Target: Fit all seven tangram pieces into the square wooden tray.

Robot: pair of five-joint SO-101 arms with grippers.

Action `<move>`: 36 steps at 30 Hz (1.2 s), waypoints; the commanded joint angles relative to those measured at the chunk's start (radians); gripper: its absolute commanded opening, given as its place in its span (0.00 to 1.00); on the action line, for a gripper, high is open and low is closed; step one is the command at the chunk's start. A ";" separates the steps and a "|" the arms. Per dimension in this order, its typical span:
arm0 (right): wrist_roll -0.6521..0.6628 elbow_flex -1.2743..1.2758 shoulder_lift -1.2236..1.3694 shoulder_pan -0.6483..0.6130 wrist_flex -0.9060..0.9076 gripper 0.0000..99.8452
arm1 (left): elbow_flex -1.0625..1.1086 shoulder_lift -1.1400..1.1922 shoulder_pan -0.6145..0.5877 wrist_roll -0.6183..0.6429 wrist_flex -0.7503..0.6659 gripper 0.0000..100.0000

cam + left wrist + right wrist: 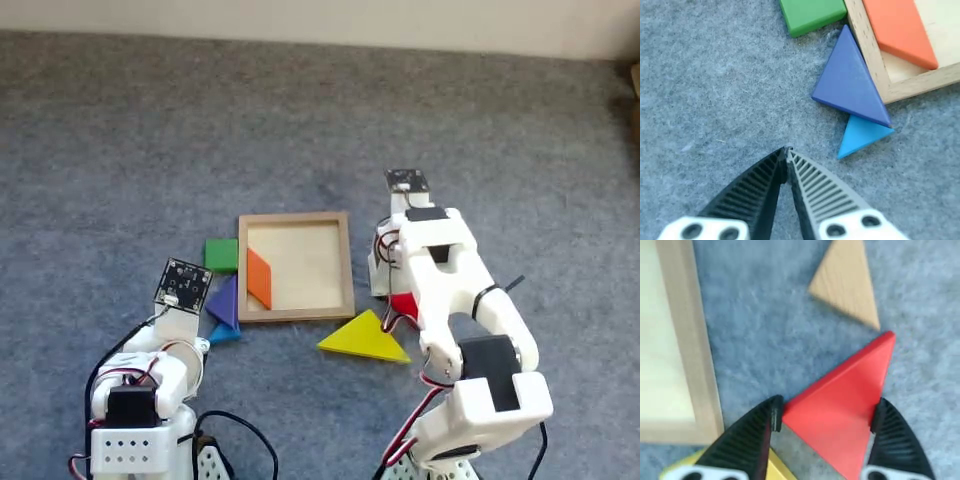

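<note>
One piece in tray, high view: orange parallelogram (259,277), laid flat against the left inner wall of the square wooden tray (347,262).
Left of tray, high view: green square (221,254) just beside the far-left corner; dark blue triangle (224,300) against the left rim by the near-left corner; light blue triangle (222,333) touching its near edge.
Near side of tray, high view: yellow triangle (366,338), flat on the grey carpet (120,150), just off the near-right corner.
Right of tray, high view: red triangle (403,303), mostly hidden beneath the right arm (450,270).
Left arm (140,390), high view: stood at the near-left, wrist above the carpet beside the two blue triangles.
Left gripper (786,152), left wrist view: fully closed, tips pressed together with nothing between them; hung over bare carpet, apart from the light blue triangle (860,136).
Pieces, left wrist view: dark blue triangle (850,82) lay along the tray rim (872,50) and touched the light blue one; green square (812,15) sat close to its tip; orange parallelogram (897,27) rested inside the tray.
Right gripper (827,414), right wrist view: clamped on the red triangle (840,385), one finger at each side of it.
Other things, right wrist view: wood-coloured triangle (847,282) lay on the carpet beyond the red one, not touching it; tray rim (695,340) ran to the left; corner of the yellow triangle (774,470) showed under the left-hand finger.
</note>
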 commanded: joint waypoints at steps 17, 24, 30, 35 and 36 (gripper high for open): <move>0.390 -0.010 -0.262 -0.133 0.071 0.20 | 0.019 -0.027 0.019 -0.006 0.008 0.01; 0.557 -0.010 -0.257 -0.163 -0.010 0.20 | 0.019 -0.027 0.019 -0.006 0.008 0.01; 0.546 -0.008 -0.265 -0.154 0.018 0.20 | 0.019 -0.027 0.019 -0.006 0.008 0.01; 0.445 -0.093 -0.255 -0.091 0.159 0.30 | 0.019 -0.027 0.019 -0.006 0.008 0.01; 0.440 -0.110 -0.255 -0.071 0.176 0.33 | 0.019 -0.027 0.019 -0.006 0.008 0.01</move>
